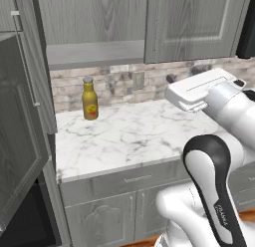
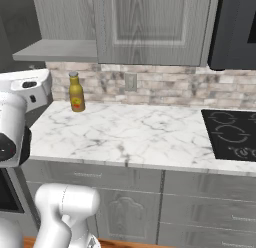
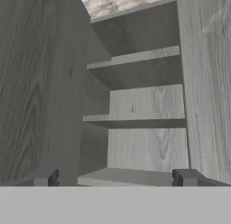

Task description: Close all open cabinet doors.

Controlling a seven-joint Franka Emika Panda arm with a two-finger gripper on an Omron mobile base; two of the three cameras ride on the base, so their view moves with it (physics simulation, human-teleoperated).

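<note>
Grey wood-grain cabinet door (image 1: 22, 136) is seen swung open at the near left, rigid and hinged; its outer edge is best pushed. The hand (image 3: 115, 177) is spread, empty, facing shelves (image 3: 140, 117).

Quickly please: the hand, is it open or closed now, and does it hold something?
Hand: open, fingertips wide apart, holding nothing, facing the open cabinet's shelves.
</note>
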